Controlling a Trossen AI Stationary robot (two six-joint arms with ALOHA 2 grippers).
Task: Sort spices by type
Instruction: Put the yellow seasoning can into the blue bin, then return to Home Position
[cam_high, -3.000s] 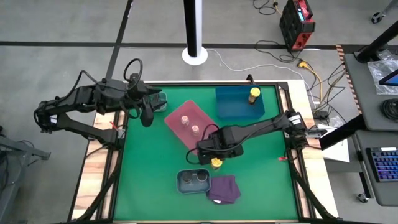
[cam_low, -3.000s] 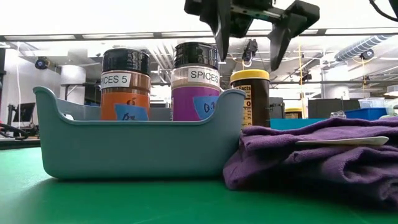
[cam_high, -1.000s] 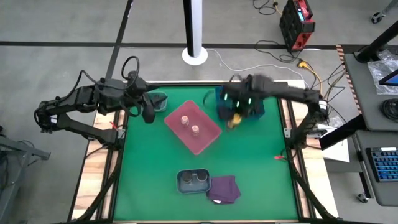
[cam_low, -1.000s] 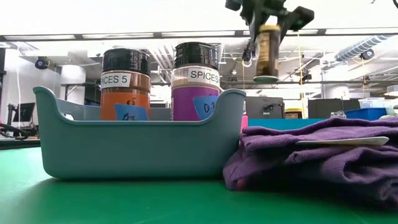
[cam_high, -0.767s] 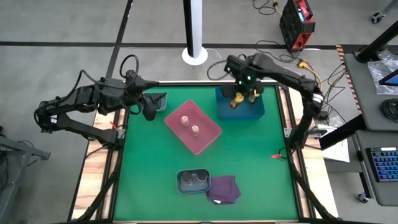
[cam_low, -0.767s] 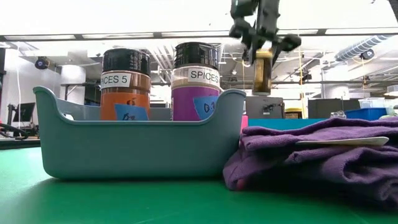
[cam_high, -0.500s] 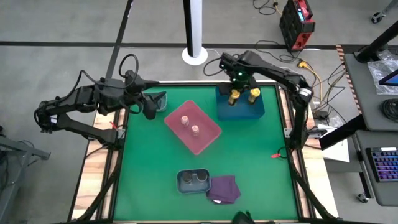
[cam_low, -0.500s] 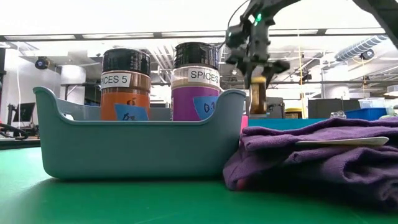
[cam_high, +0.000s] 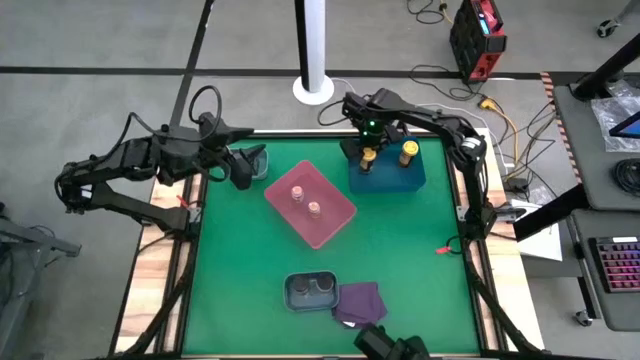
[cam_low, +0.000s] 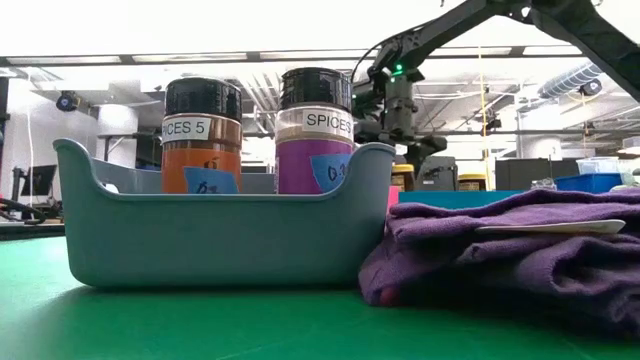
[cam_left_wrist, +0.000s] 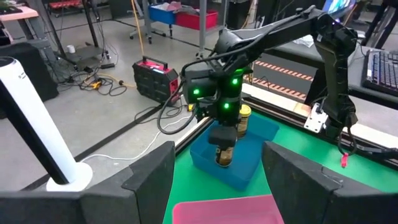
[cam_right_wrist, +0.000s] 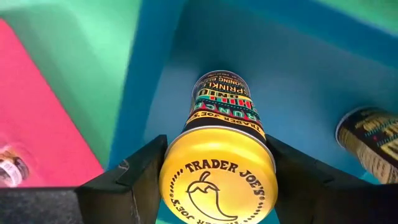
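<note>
Since a second ago the right gripper (cam_high: 367, 155) has carried the yellow-lidded jar (cam_right_wrist: 217, 171) across and down into the blue tray (cam_high: 392, 178), fingers clamped on it, beside the second yellow jar (cam_high: 408, 152); whether it touches the floor is unclear. The left gripper (cam_high: 240, 174) waits open near the table's far-left corner.

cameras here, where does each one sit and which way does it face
High view: overhead, straight down; both arms, blue plastic tray.
Low view: table height, facing the grey-blue plastic tray; right arm beyond.
Left wrist view: past its own fingers toward the right arm.
Right wrist view: down on the yellow-lidded spice jar between its fingers.
All four show that jar.
</note>
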